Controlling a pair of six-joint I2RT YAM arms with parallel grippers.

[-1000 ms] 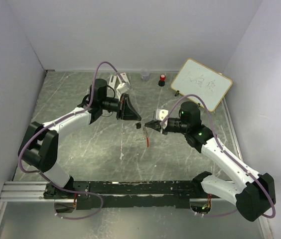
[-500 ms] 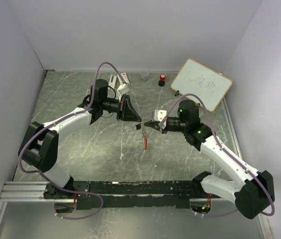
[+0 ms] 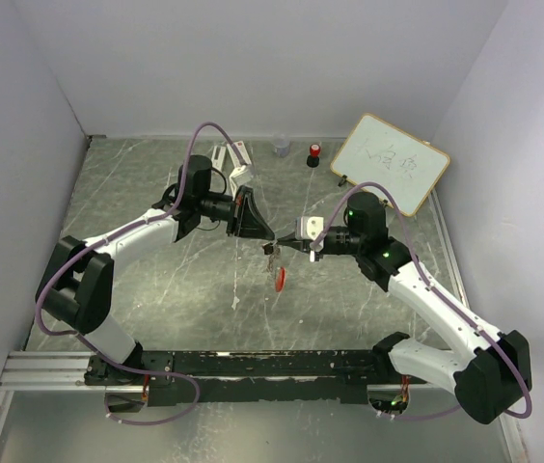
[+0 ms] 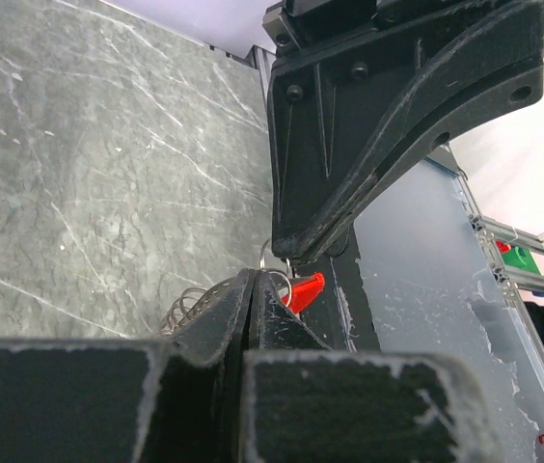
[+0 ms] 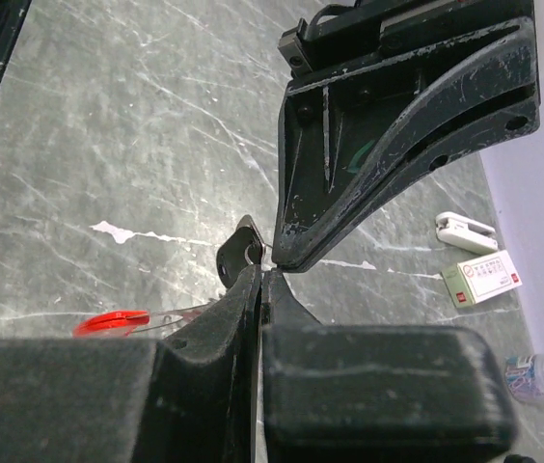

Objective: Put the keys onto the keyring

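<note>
Both clamped shut, left tool (image 4: 253,282) and right tool (image 5: 260,276), which pinches the red-plastic silver-chain keyring (image 5: 110,321), have now met mid-frame, so the small black-headed key (image 5: 239,253) looks ready for threading.

The counter (image 3: 156,289) was a grey-green, stone-like surface with thin white veins, closed on three sides by plain pale walls (image 3: 253,58). A small whiteboard (image 3: 390,164) leaned in the far right corner. The light was soft and even.

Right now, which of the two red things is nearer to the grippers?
The keyring's curved red plastic piece, beside the tips of the left gripper and right gripper. The red-topped black cylinder stands far back.
</note>
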